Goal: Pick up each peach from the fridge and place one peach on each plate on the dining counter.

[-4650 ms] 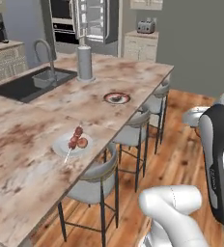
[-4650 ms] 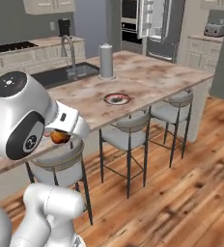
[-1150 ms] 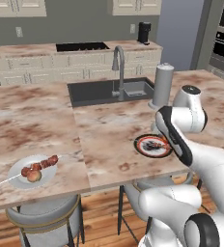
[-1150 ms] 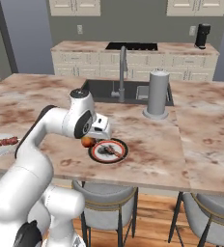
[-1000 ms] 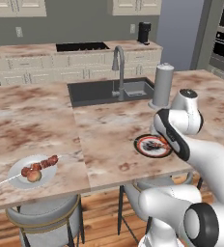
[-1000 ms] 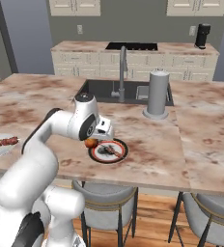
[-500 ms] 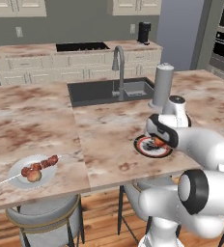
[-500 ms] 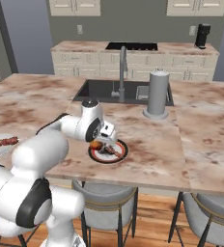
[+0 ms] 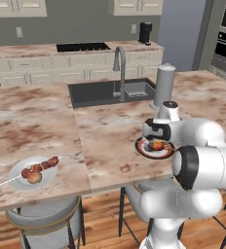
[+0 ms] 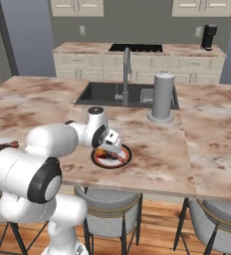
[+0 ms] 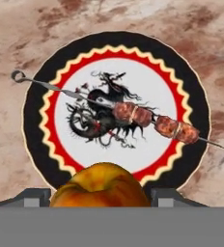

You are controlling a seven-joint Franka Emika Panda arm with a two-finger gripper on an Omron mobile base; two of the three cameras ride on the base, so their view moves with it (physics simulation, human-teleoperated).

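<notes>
My gripper [image 11: 102, 195] is shut on a peach [image 11: 100, 187], orange-red with a yellow blush, held low over the near edge of the dark plate [image 11: 41, 87] with a red-and-white rim. A skewer of red meat chunks [image 11: 152, 120] lies across that plate. In the left base view the gripper [image 9: 157, 141] holds this peach [image 9: 158, 145] right at the dark plate [image 9: 143, 149] on the dining counter [image 9: 105, 136]. A second peach [image 9: 34, 177] sits on the pale plate [image 9: 18, 181] at the counter's left, beside another skewer. The fridge is out of view.
A dark inset sink [image 9: 100, 92] with a tall steel tap [image 9: 120, 65] lies behind the plates. A steel cylinder [image 9: 163, 85] stands just beyond the dark plate. Grey stools [image 9: 47, 219] stand under the counter's near edge. The cooktop counter [image 9: 81, 48] runs along the back wall.
Since 4.7 s ago the base has driven around to face the counter's long side. Over the last second the gripper came down with the peach toward the dark plate.
</notes>
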